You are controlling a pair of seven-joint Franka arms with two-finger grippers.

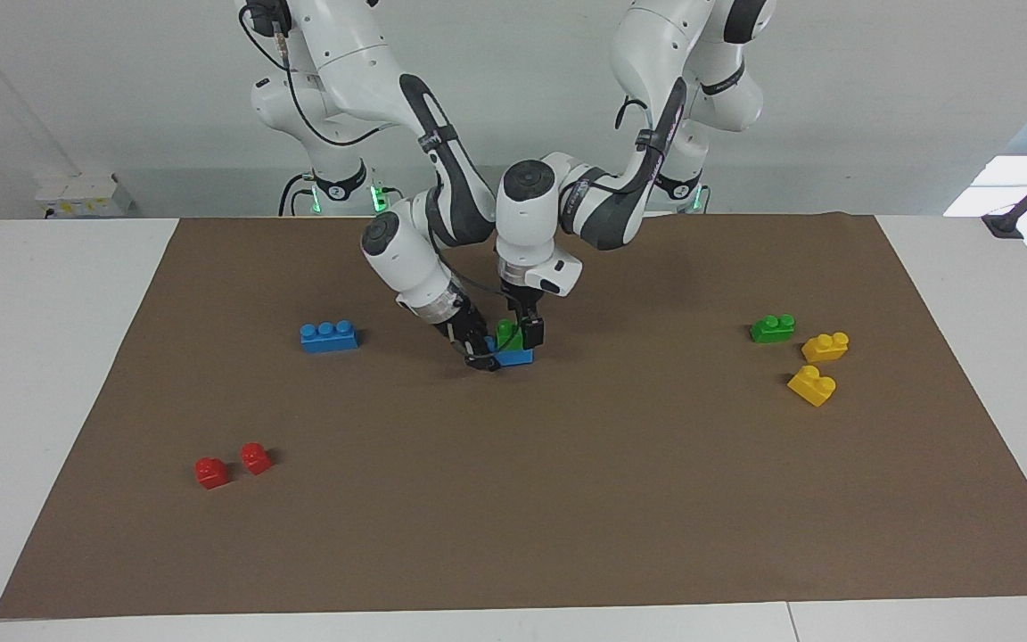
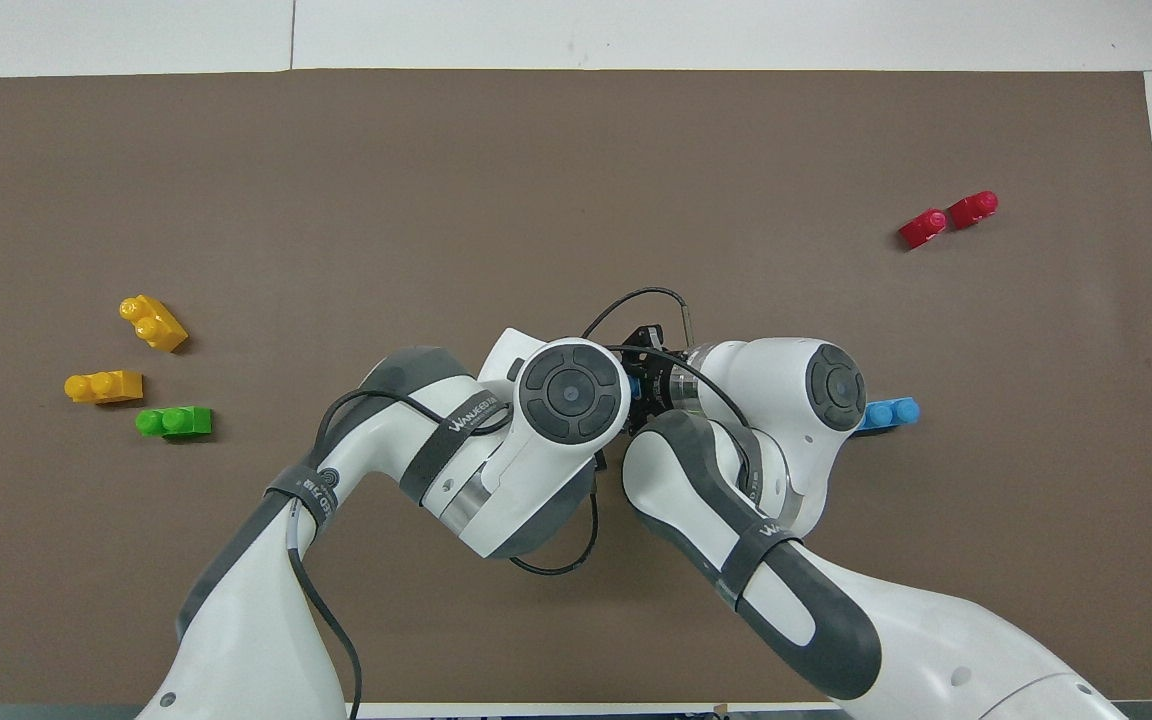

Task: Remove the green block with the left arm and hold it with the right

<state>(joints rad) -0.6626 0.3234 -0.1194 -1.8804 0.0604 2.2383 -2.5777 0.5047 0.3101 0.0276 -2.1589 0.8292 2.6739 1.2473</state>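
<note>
At mid-worktop [image 1: 567,499] the green block [image 1: 505,333] sits studded onto a blue brick [image 1: 513,358], the left tool [image 1: 520,334] open around it and the right tool [image 1: 481,353] clamping the brick; light, rigid, slick plastic, probably best pinched across its flat sides.

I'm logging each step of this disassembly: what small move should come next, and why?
Probably a short closing of the left tool, to grip the green block. It is down around the green block, which sits on the blue brick at mid-mat, while the right tool is at that brick's end toward the right arm, seemingly bracing it. The left tool is still open; whether the right one's grip is firm can't be told.
</note>
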